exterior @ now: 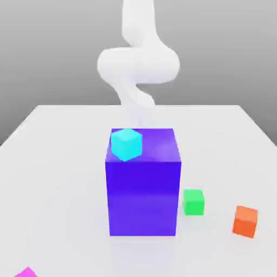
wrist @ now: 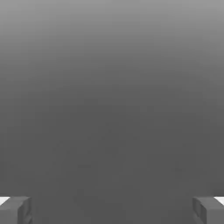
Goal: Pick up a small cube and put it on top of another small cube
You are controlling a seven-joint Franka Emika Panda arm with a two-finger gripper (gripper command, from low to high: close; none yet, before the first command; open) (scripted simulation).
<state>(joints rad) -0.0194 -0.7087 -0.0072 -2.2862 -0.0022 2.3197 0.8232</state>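
In the hand view, the gripper [wrist: 112, 211] has its fingers wide apart, nothing between them. In the exterior view, taking the big blue-violet block [exterior: 143, 198] as the clock's centre, the magenta cube [exterior: 27, 272] lies near eight o'clock, the green cube [exterior: 193, 202] near four; grasping, carrying and stacking all remain.

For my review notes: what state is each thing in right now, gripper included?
Two-finger gripper: open, empty.
Small magenta cube: cut off by the frame edge, not held.
Small green cube: on the table, nothing on top.
Small orange cube: on the table.
Small cyan cube: flat on top of the big blue-violet block.
Big blue-violet block: upright.
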